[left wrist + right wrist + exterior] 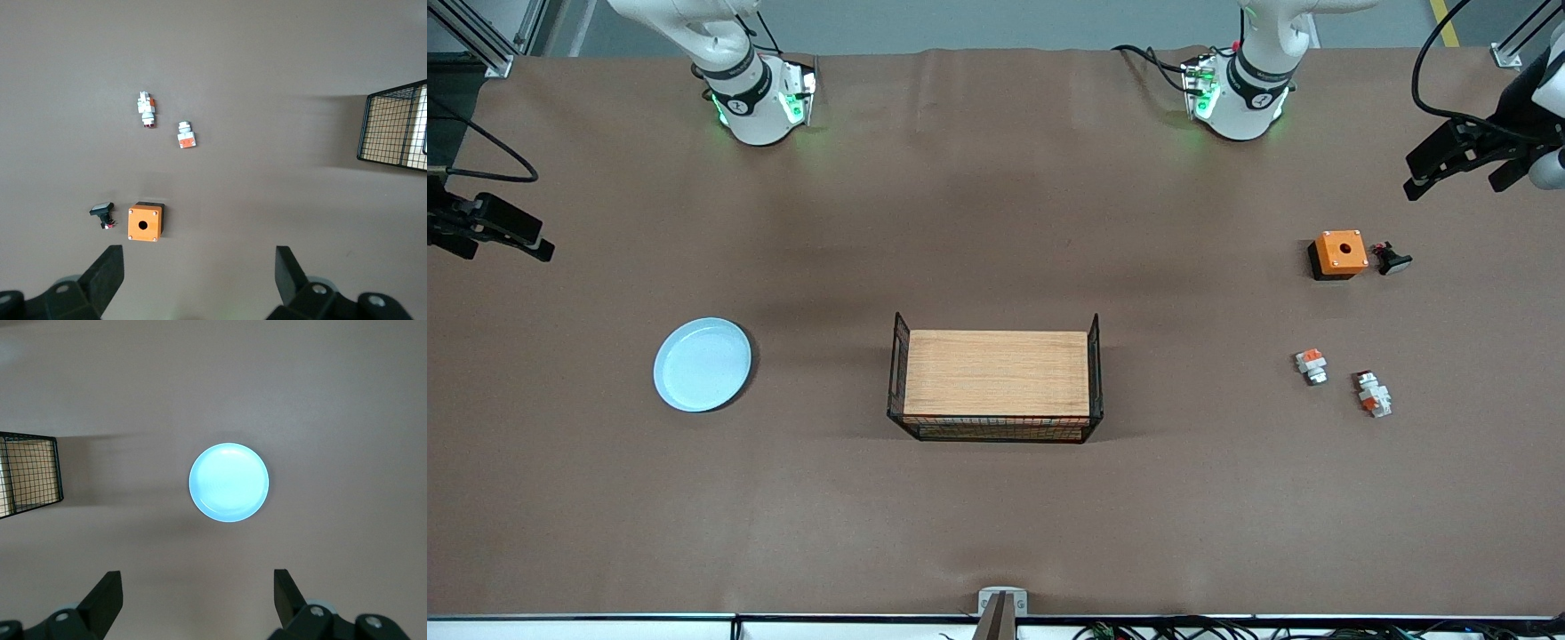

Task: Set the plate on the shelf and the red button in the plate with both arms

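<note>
Front view: the plate (703, 364) lies toward the right arm's end, the button (1373, 394) toward the left arm's, the board (996, 373) bare (nothing placed yet).

Left wrist view: left gripper (200, 273) gapes wide, empty, seemingly above the orange box (145, 222).

Right wrist view: right gripper (198, 593) hangs wide, empty, near the plate (229, 482).

Brown cloth covers the desk (996, 516), faintly creased. Grey floor along the top edge, aluminium frame posts (480, 36) at corners. Even, soft light.
</note>
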Robot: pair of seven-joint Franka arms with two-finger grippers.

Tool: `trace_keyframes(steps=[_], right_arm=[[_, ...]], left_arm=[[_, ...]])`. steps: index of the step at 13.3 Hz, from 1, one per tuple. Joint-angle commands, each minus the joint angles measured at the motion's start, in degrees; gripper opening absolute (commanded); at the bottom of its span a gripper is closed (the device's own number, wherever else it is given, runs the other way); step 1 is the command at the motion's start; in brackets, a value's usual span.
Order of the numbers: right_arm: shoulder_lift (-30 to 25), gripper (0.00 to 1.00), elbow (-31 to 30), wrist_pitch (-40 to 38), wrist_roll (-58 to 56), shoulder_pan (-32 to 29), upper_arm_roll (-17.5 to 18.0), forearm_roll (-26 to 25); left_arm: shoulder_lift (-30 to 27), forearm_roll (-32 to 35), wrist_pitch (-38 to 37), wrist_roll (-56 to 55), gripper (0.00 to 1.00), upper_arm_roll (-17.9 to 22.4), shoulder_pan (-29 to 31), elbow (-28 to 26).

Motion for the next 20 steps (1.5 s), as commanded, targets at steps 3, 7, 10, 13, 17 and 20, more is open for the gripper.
trace_keyframes(steps=[3, 7, 10, 13, 17, 20], right_arm=[[0.4, 1.0, 1.4, -0.9, 0.6, -0.4, 0.4, -0.9], [0.5, 1.0, 1.3, -0.9, 0.6, -0.3, 0.4, -0.8], [0.5, 1.0, 1.3, -1.1, 0.6, -0.5, 0.2, -0.8], [1.0, 1.0, 1.0, -2.1, 0.6, -1.6, 0.2, -2.3], [6.1, 1.0, 0.8, -2.2, -0.2, -2.2, 0.2, -9.1], [10.0, 1.0, 0.2, -1.6, -2.5, -3.0, 0.3, -9.5]], left_arm=[[1.0, 1.0, -0.8, 0.6, 1.0, 0.0, -0.3, 1.4], [6.1, 1.1, 0.5, 0.7, 1.0, 0.2, 0.1, 1.6], [11.6, 1.1, 7.9, 0.1, 1.0, 0.4, 2.5, -2.3], [14.6, 2.0, 21.7, 0.8, 1.0, 0.4, 7.0, -10.8], [22.1, 2.0, 36.0, 4.2, 1.0, 0.4, 10.7, -16.2], [28.3, 2.9, 42.6, 4.2, 1.0, 0.6, 11.1, -16.2]])
